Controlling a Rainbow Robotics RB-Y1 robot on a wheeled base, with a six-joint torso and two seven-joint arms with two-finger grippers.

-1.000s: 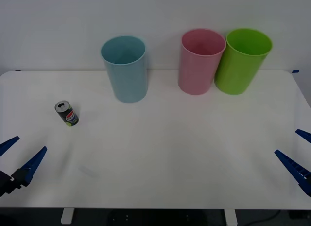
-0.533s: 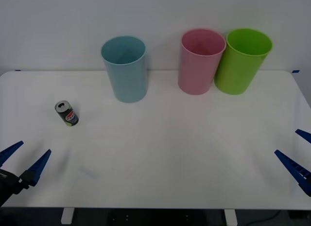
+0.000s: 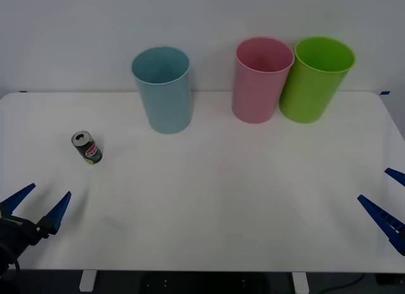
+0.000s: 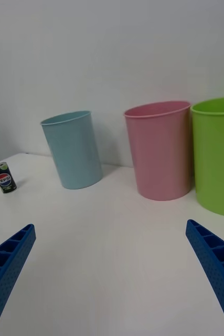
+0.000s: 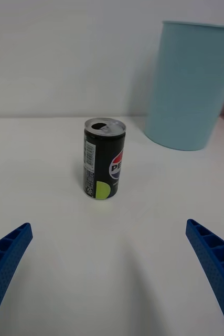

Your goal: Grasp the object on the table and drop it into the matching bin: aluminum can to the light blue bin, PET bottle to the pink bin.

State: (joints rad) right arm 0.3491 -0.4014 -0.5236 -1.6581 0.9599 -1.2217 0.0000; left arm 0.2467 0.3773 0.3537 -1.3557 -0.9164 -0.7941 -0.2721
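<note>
Left gripper [image 3: 37, 208] has edged toward the aluminum can [image 3: 87, 147], jaws wide.

The right pincer [image 4: 112, 273] has its two blue ribbed fingers [image 4: 7, 262] spread wide apart above the white table [image 4: 106, 247]. Ahead of them stand three upright bins: the light blue bin [image 4: 73, 149], the pink bin [image 4: 159, 149] and a lime green bin [image 4: 216, 155] just beside the pink one. The small dark can [image 4: 3, 177] stands upright on the table, apart from the light blue bin.
</note>
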